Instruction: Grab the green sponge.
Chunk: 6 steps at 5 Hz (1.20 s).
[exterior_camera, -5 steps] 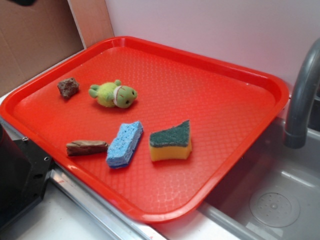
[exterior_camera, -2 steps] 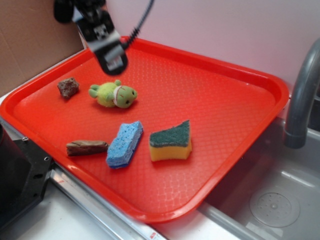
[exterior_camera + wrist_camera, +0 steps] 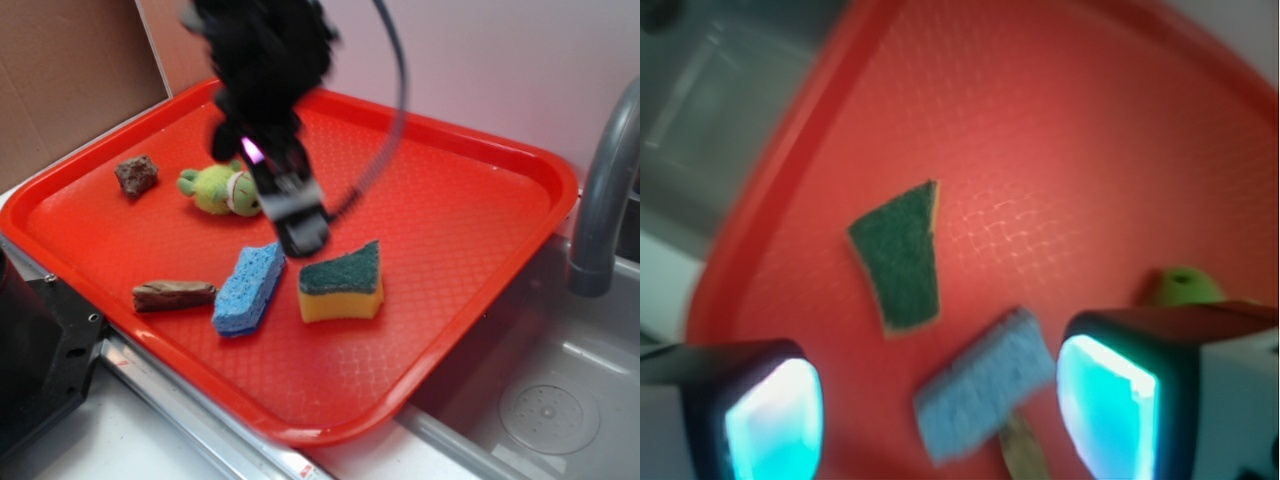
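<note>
The green sponge point(image 3: 341, 281) lay flat on the red tray point(image 3: 470, 190), toward its front right, scouring side up and yellow foam showing along the near edge, untouched by anything.

Going from the left of the tray: a small brown lump point(image 3: 136, 174) sat near the far left rim, and a brown stick-like piece point(image 3: 173, 295) lay by the front edge. Next came the green plush frog point(image 3: 222, 188), partly hidden behind the arm. The light blue sponge point(image 3: 249, 288) lay just beside the green one, the two apart with a strip of bare tray between them.

The gripper point(image 3: 300, 225) hung above the gap between the two sponges (blurred, so it looked to be on the move), not yet over its target. In the wrist view its two lit fingers point(image 3: 775, 415) stood wide apart with nothing between them, and the green sponge point(image 3: 898, 257) sat ahead of them and off to one side. I judged it was spread that wide to straddle the wedge once centred.

To the right, off the tray, were the sink point(image 3: 540, 400) and grey faucet point(image 3: 605, 190).
</note>
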Available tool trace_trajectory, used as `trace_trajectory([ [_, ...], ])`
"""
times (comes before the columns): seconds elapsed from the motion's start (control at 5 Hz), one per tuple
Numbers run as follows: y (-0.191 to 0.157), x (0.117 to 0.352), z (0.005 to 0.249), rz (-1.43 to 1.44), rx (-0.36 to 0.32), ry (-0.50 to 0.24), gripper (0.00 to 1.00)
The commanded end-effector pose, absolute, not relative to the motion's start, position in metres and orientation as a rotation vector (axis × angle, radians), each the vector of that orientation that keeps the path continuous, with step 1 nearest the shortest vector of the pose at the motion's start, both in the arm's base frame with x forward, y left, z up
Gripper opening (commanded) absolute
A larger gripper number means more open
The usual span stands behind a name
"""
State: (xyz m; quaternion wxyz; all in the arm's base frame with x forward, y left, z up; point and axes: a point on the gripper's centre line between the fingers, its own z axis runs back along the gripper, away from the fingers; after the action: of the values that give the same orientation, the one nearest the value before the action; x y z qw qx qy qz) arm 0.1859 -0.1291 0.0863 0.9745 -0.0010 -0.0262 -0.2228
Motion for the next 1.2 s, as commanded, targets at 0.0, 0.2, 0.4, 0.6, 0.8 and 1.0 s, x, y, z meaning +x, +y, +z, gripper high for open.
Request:
trace_trajectory([
  [0.0, -0.148, 0.206, 0.049, -0.405, 0.04, -0.01, 1.0],
  [0.2, -0.155, 0.207, 0.031, -0.47, 0.033, 0.028, 1.0],
  [0.4, -0.153, 0.205, 0.026, -0.463, 0.024, 0.031, 0.42],
  [0.6, -0.136, 0.207, 0.048, -0.415, -0.017, 0.038, 0.0],
  [0.8, -0.113, 0.213, 0.081, -0.308, -0.002, 0.022, 0.0],
  [1.0, -0.073, 0.224, 0.128, -0.133, 0.015, 0.088, 0.0],
])
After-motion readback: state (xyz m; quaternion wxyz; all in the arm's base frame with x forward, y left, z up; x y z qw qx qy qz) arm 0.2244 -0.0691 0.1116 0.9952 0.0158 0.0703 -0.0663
